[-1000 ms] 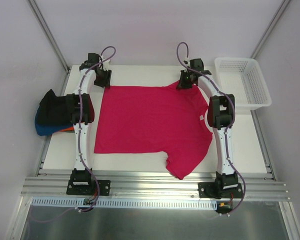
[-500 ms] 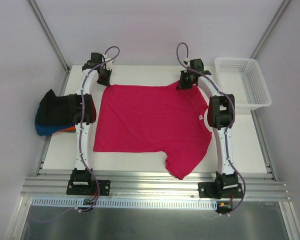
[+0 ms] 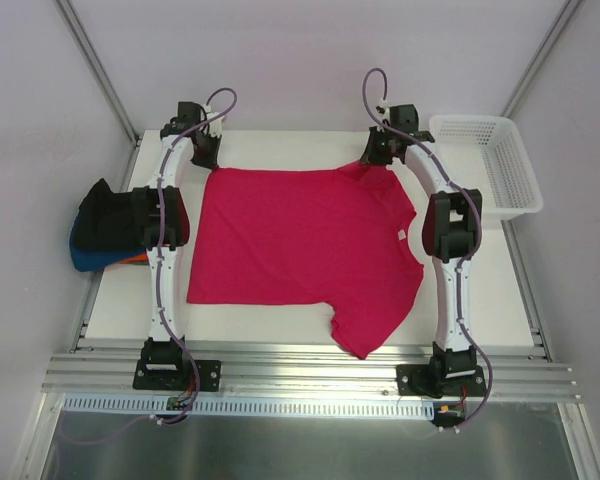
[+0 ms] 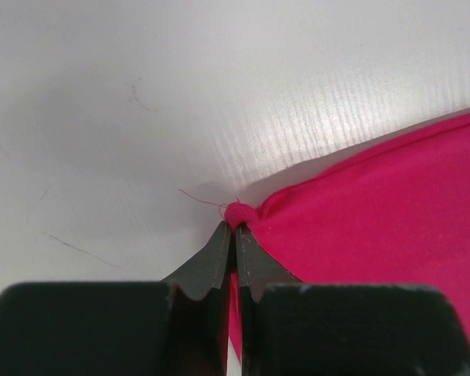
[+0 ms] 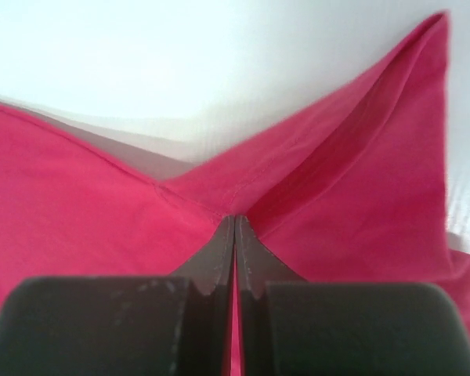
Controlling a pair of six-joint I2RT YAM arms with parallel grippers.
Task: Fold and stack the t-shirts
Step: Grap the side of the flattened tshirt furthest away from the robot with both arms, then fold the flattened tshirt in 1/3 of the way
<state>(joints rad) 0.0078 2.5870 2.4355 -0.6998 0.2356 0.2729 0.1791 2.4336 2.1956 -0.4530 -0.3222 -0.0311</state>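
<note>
White links [image 3: 160, 290], black joints [image 3: 452, 225], purple cables [image 3: 367, 88], black left hand [image 4: 236, 231], right hand [image 5: 234, 227]

Bright, diffuse overhead light casts soft shadows, glare streaks the glossy white tabletop [image 4: 337, 110] at two o'clock in the left wrist view, and both wrist views blur at six o'clock.

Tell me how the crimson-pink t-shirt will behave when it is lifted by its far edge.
The crimson-pink cloth t-shirt will probably hang floppy: it tents up in soft folds where the right claw pinches it. It looks light: the cloth is thin, and the left claw grips only a tiny bunched corner.
</note>
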